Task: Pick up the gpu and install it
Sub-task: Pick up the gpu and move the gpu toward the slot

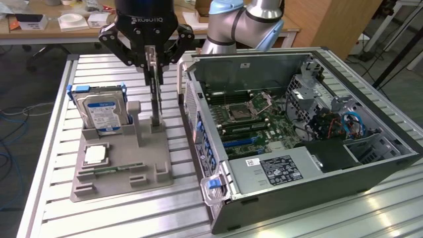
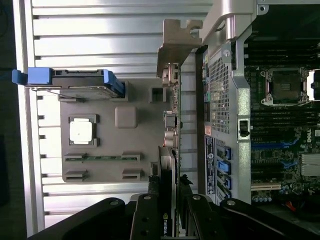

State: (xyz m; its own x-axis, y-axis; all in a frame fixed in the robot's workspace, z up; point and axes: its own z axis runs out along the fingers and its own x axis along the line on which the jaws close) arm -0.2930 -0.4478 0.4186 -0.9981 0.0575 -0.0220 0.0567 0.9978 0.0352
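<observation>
Fingers [image 2: 145, 220] clamp upright gpu [image 2: 171, 135]; arm [image 1: 241, 22] vertical over holder [image 1: 119, 184].

Robotics lab or workshop. A grey-and-blue robot arm [image 1: 244, 20] is reaching over a slotted aluminium workbench [image 1: 119, 218], its black gripper [image 1: 153, 65] clasping a gpu [image 1: 156, 99] at a grey parts holder [image 1: 155, 153]. An opened desktop computer case [image 1: 317, 198] is lying on its side, exposing its motherboard [image 1: 258, 119]. Behind, a wooden desk [image 1: 39, 33] is carrying small white boxes [image 1: 73, 21], and cables [image 1: 13, 113] are trailing across the floor.
</observation>
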